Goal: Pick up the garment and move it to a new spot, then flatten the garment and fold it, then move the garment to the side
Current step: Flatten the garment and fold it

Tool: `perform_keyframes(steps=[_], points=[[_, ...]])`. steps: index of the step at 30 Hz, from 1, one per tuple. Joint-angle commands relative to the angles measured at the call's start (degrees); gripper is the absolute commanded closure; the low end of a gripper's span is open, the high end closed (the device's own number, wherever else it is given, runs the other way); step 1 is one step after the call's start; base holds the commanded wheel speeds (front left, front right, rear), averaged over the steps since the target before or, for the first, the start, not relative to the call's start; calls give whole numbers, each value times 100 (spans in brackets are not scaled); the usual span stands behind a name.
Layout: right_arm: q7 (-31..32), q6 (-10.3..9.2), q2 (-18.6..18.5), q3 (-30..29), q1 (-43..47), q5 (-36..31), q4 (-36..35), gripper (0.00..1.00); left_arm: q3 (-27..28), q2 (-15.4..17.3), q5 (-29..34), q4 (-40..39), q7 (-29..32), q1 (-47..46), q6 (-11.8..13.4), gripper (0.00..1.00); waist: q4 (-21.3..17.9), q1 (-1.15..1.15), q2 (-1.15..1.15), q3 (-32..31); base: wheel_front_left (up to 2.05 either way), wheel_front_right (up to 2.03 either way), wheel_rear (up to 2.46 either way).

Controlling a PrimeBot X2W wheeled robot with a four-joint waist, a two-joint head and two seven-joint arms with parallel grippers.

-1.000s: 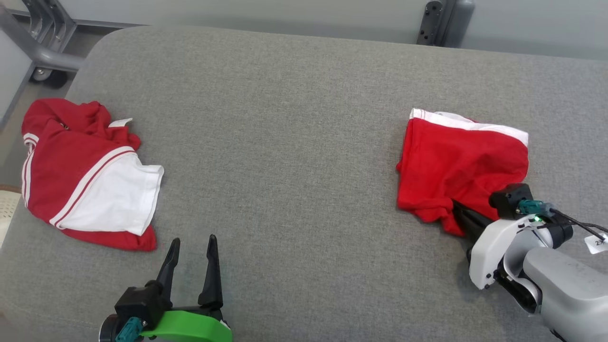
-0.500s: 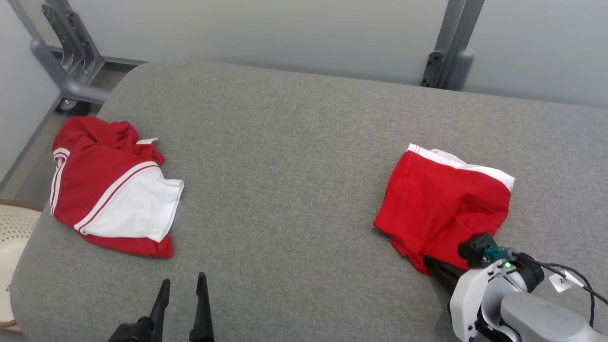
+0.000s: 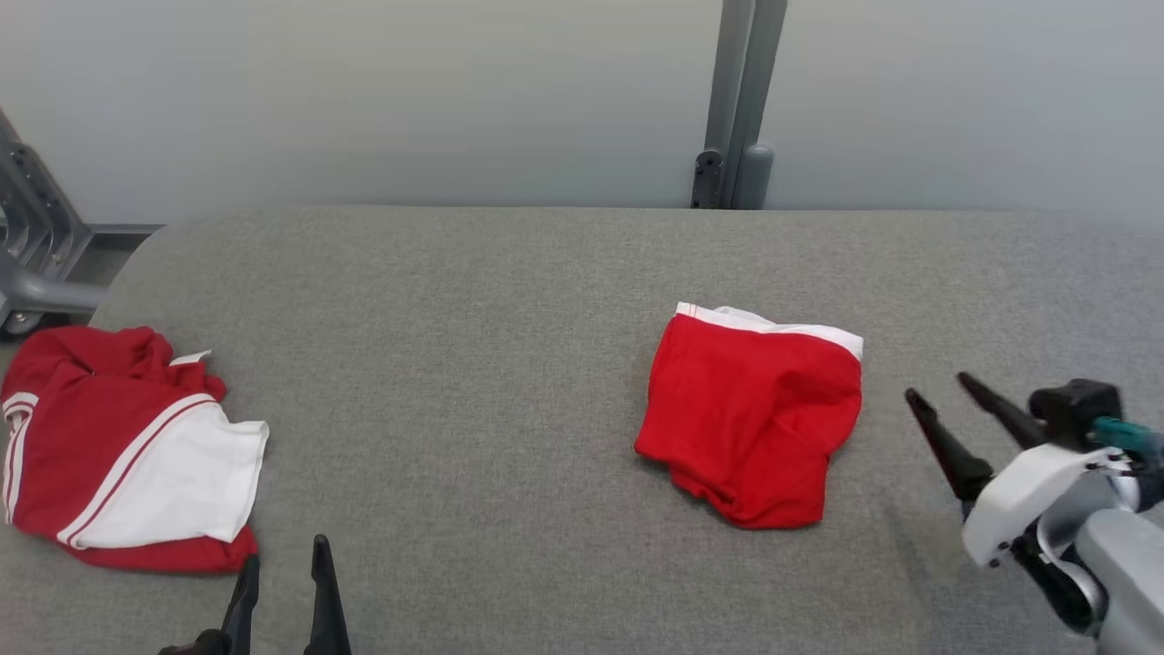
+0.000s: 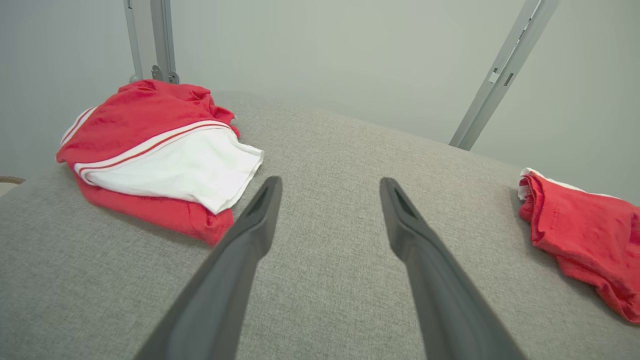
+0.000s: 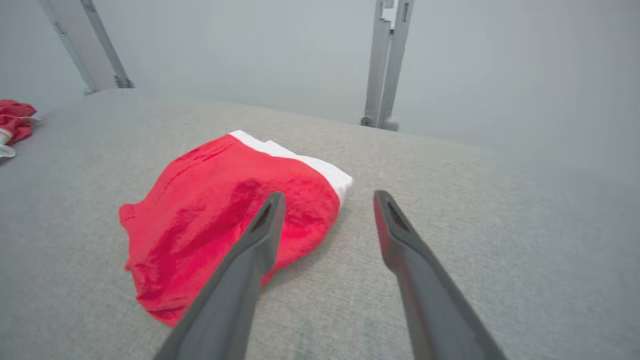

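Note:
The garment (image 3: 750,428) lies folded into a small red packet with a white edge along its far side, right of the middle of the grey cushioned surface (image 3: 473,364). My right gripper (image 3: 937,386) hovers just right of it, open and empty, apart from the cloth. In the right wrist view the garment (image 5: 215,220) sits left of and partly behind the left finger of the right gripper (image 5: 328,197). My left gripper (image 3: 284,552) stands open and empty at the near edge. The left wrist view has the left gripper (image 4: 330,182) over bare cushion, with the garment (image 4: 585,235) far right.
A second red shirt with a white sleeve (image 3: 118,455) lies crumpled at the left end of the cushion, also the crumpled shirt (image 4: 150,145) close to the left finger. A grey post (image 3: 737,100) rises behind the cushion and a metal frame (image 3: 27,264) stands at far left.
My right gripper has opened, let go of the garment's near corner and drawn back to the right. The head camera has tilted up. The left gripper stays open.

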Motion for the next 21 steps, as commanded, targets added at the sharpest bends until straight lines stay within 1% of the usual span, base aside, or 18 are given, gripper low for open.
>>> perform_keyframes(steps=[1,3,4,6,9,10,13,15,18,21], points=[[-15,0,18,-502,408,-278,-195,0,63,11,115,-40,1,95,-28,0,-237,0,0,-206,0,0,0],[-18,0,148,-1533,837,-707,-557,0,126,9,142,-104,1,101,-58,0,-280,0,0,-240,0,0,0],[-18,0,378,-2409,1296,-1166,-934,0,201,12,224,-185,1,121,-105,0,-306,0,0,-260,0,0,0],[-18,0,645,-3135,1750,-1673,-1299,0,252,9,303,-255,1,148,-173,0,-319,0,0,-254,0,0,0],[-19,0,1110,-3929,2224,-2231,-1765,0,317,9,416,-369,1,160,-252,0,-329,0,0,-217,0,0,0],[-19,0,1412,-4276,2479,-2514,-1994,0,350,10,502,-413,1,185,-317,0,-321,0,0,-199,0,0,0],[-19,0,1758,-4646,2768,-2818,-2148,0,411,10,594,-365,1,222,-415,0,-307,0,0,-170,0,0,0],[-19,0,1932,-4802,2901,-2945,-2105,0,418,9,651,-302,1,220,-468,0,-286,0,0,-157,0,0,0],[-20,0,2075,-4921,2983,-3007,-2011,0,425,10,701,-235,1,202,-541,0,-260,0,0,-150,0,0,0],[-20,0,2138,-4936,2986,-3031,-1949,0,446,9,719,-191,1,175,-583,0,-246,0,0,-144,0,0,0]])
